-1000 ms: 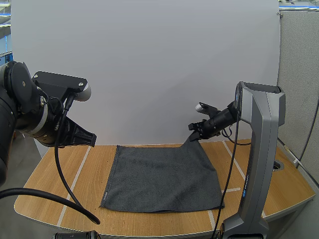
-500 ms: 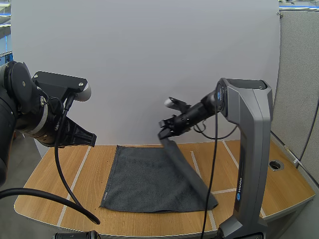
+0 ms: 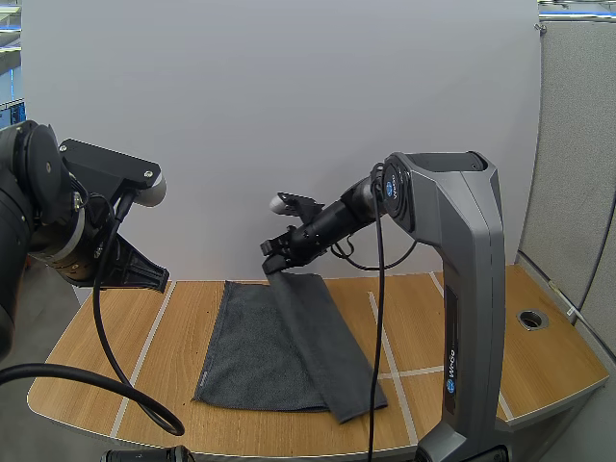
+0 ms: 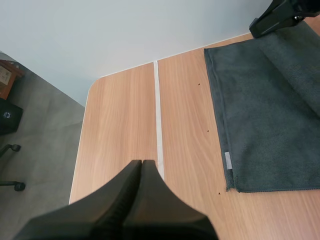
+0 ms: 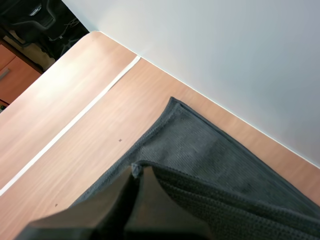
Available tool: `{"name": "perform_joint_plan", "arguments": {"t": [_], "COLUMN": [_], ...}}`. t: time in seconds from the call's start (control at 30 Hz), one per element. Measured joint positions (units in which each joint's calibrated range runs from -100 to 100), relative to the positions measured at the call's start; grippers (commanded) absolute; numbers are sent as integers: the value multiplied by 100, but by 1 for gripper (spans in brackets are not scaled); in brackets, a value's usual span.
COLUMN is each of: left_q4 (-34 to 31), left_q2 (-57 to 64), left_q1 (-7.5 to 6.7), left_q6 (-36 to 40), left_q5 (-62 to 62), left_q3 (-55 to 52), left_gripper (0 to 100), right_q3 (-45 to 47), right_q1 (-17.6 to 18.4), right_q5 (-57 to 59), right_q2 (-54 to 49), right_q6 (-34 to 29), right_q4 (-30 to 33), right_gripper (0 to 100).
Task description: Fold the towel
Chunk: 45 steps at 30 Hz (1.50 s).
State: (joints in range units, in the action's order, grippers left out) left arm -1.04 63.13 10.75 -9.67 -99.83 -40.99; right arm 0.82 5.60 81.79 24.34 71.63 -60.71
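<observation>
High view, progress: the towel (image 3: 252, 346) lies on the wooden table (image 3: 500, 337). Its right side is turned up and over toward the middle, forming a draped band from the near edge up to a lifted corner. I judge the first fold about half made, with that corner not yet laid on the left edge.
High view, tool: the right gripper (image 3: 275, 264) pinches the lifted corner above the towel's far edge. The left gripper (image 3: 144, 276) hangs over the table's left end, apart from the cloth.
Left wrist view, tool: the left gripper (image 4: 142, 163) has its fingers pressed together as one wedge and holds nothing. It is above bare wood beside a white tape line (image 4: 158, 115), with the towel's (image 4: 265, 125) left edge near.
Right wrist view, tool: the right gripper (image 5: 136, 172) is clamped on the towel's (image 5: 200, 145) corner, and the raised layer hangs over the flat one.
Left to do: probably carry the corner across, set it down and let go.
</observation>
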Motion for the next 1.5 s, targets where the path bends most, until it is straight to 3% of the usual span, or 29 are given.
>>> {"name": "perform_joint_plan", "arguments": {"t": [0.9,1.5], "left_q4": [-20,-24], "left_q2": [0,0], "left_q1": [0,0], "left_q6": [0,0], "left_q5": [0,0], "left_q3": [0,0], "left_gripper": [0,0], "right_q3": [0,-499], "right_q1": [601,685], "right_q5": [-2552,-2475], "right_q2": [0,572], "right_q6": [387,152], "right_q4": [-45,-7], "right_gripper": [0,0]}}
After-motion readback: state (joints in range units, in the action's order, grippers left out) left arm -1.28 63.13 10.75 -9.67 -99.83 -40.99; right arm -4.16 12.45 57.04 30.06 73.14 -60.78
